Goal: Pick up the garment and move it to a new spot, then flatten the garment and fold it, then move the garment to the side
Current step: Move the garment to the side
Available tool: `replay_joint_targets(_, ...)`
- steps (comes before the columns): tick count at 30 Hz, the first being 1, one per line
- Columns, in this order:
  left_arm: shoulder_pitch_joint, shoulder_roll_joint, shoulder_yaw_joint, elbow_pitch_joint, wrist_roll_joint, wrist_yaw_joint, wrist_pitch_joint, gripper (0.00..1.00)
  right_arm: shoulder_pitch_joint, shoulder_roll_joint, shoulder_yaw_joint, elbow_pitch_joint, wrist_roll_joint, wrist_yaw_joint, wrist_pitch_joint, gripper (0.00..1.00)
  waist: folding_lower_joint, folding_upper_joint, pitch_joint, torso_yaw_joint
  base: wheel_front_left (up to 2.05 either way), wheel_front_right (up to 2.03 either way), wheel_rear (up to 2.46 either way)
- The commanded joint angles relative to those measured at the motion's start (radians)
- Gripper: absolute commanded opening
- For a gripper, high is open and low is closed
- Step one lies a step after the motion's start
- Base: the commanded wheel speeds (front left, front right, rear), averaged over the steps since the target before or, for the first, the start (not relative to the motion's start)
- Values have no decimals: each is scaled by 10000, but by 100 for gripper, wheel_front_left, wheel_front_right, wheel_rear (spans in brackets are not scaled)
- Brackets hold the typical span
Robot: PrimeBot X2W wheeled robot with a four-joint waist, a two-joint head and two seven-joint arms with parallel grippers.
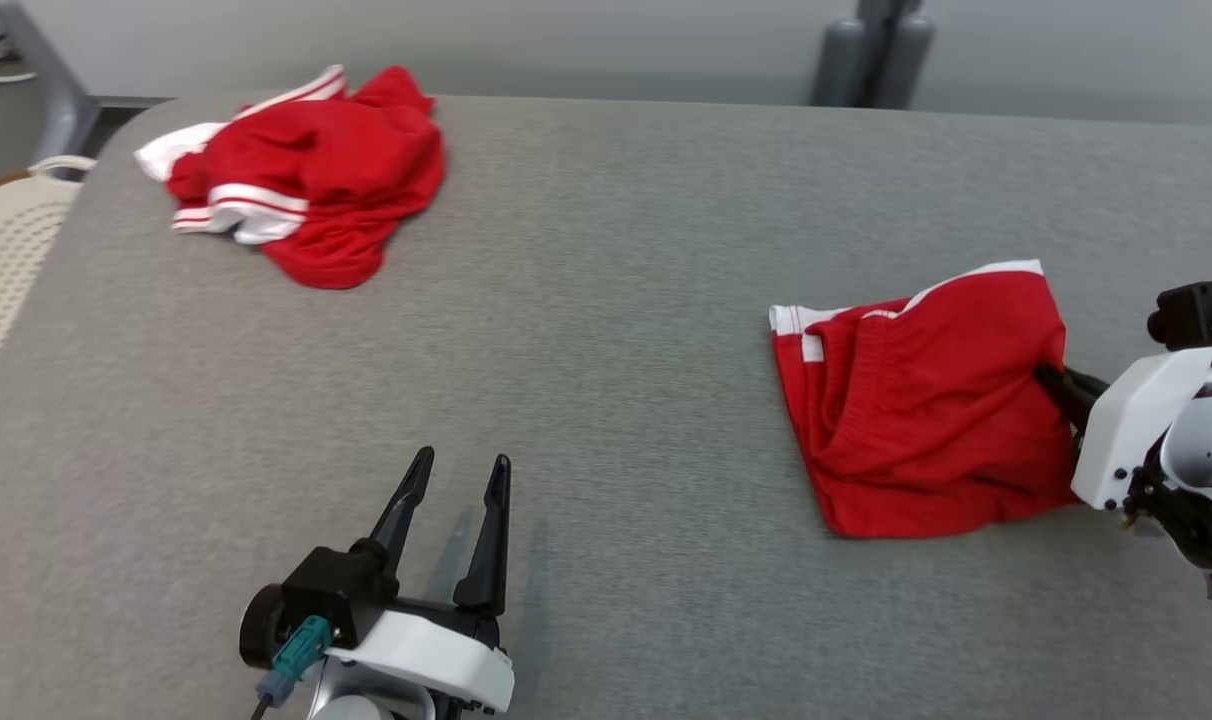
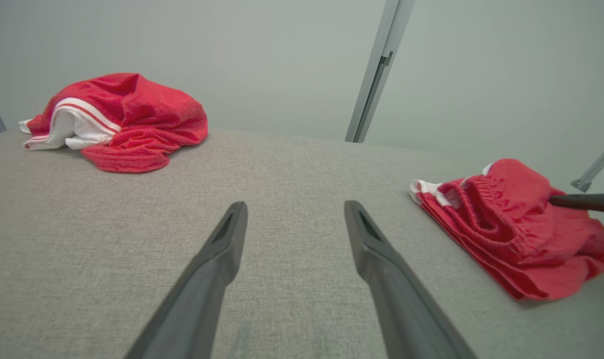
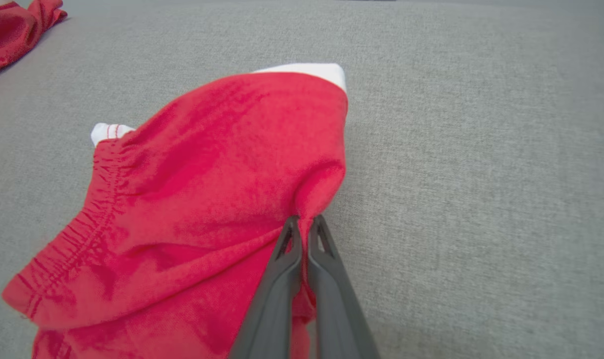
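Folded red garment: flat on grey table, right side. Right gripper: pinched tight on garment's right edge. Left gripper: spread wide, empty, well apart. Handling advice: slide low and slowly sideways, layers together, fold intact.

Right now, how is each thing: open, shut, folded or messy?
shorts: folded, lying on the table, one edge pinched.
crumpled garment: bunched up at the table's far left, untouched.
left tool: open, holding nothing.
right tool: shut on the shorts' edge.
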Motion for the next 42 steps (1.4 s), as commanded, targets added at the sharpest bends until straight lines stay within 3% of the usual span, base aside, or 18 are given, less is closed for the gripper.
replay_joint_targets(1,-230,32,-12,-35,106,-48,-13,100,-178,-118,-28,53,-58,2,-168,0,0,0,221,-661,0,0,0)
replay_joint_targets(13,-1059,108,27,106,753,-342,-7,100,-1131,227,75,465,-255,2,-1353,0,0,0,1116,-3546,0,0,0)
replay_joint_targets(19,-1432,203,-106,232,914,-467,-7,100,-1640,480,185,925,-324,2,-1845,0,0,0,1409,-4163,0,0,0)
replay_joint_targets(29,-1672,286,-165,8,1036,-401,-7,100,-2473,536,246,1856,-361,2,-2820,0,0,0,1645,-3854,0,0,0)
replay_joint_targets(42,-1550,385,-279,-758,1118,-208,33,100,-3903,-652,-308,3735,-1257,2,-3391,0,0,0,1954,-2828,0,0,0)
